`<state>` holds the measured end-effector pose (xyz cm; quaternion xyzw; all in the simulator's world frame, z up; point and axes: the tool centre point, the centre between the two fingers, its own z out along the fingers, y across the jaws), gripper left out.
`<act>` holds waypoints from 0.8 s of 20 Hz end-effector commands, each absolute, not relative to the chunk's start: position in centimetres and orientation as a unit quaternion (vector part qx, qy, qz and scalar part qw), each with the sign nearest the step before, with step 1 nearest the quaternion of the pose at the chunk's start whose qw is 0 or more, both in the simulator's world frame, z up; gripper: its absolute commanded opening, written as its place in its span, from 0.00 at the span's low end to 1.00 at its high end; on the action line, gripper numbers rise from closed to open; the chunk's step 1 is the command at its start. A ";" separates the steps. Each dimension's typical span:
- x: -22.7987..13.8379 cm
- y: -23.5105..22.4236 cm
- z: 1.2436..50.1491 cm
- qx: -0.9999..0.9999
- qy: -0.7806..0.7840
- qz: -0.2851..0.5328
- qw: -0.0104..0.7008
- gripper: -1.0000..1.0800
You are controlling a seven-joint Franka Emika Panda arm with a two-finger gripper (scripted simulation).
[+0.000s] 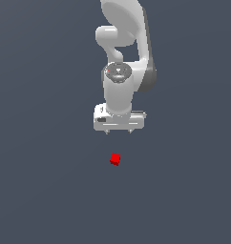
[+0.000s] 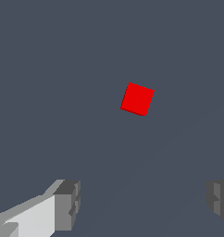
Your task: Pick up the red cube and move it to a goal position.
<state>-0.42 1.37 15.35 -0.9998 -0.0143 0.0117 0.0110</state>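
we see our gripper (image 1: 118, 132) spread wide and holding nothing, with the red cube (image 1: 115, 159) lying apart from its fingers (image 2: 67, 203) on the grey floor (image 1: 41, 190).

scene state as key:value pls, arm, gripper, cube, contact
arm: white arm, pointing down over a plain dark grey floor
gripper: gripper open, fingers spread wide, nothing between them
cube: red cube on the floor, turned at an angle to the fingers
contact: none; cube sits apart from the gripper, not between the fingers
task stage: cube not yet grasped
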 end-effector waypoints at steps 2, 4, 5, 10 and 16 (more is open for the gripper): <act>-0.4 1.4 15.3 -1.000 -0.014 0.012 0.011 0.96; -0.3 1.4 15.1 -1.000 -0.012 0.012 0.011 0.96; -0.2 1.4 15.0 -1.000 -0.010 0.011 0.011 0.96; 0.5 1.4 13.5 -1.000 0.007 0.010 0.009 0.96; 2.1 1.2 10.4 -0.999 0.043 0.007 0.006 0.96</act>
